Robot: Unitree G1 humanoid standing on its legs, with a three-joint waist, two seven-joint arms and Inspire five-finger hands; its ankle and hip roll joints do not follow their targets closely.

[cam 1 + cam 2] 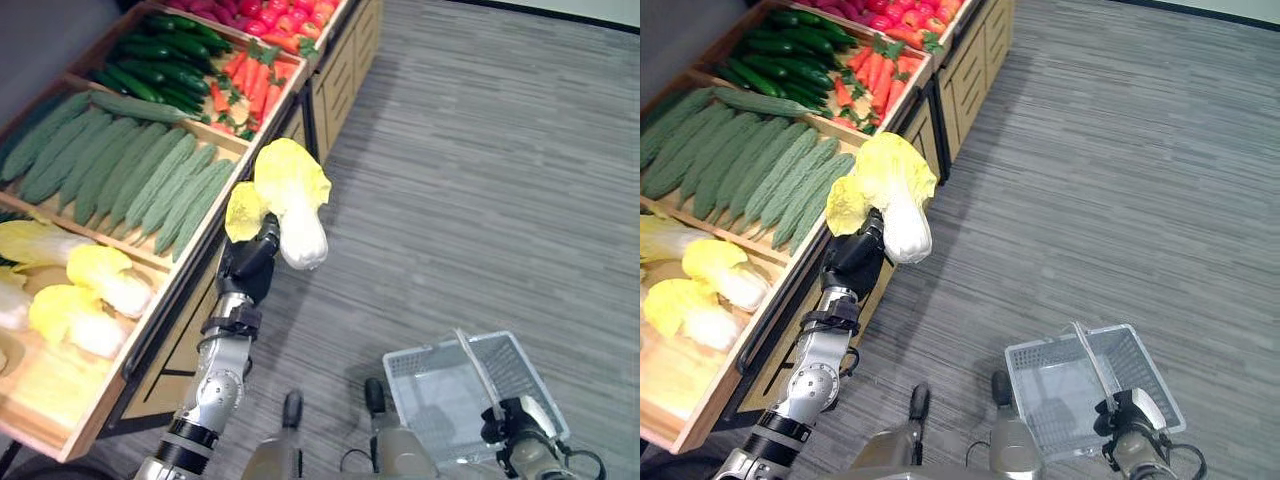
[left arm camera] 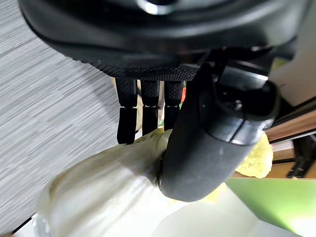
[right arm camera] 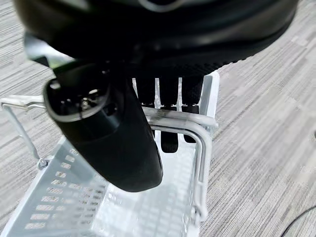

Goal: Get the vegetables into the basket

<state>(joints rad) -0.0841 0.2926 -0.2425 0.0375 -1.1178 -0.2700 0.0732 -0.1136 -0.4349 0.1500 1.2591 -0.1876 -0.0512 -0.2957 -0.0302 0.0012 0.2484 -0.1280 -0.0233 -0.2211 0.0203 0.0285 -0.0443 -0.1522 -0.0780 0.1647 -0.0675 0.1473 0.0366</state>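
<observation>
Right hand grips basket handle above grey carpet.

Cabbage in left hand, beside produce shelf; basket held low at right by right hand.

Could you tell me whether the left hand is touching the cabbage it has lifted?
Touching. The left wrist view shows the left hand with its thumb pressed against the cabbage and fingers curled over it.
</observation>
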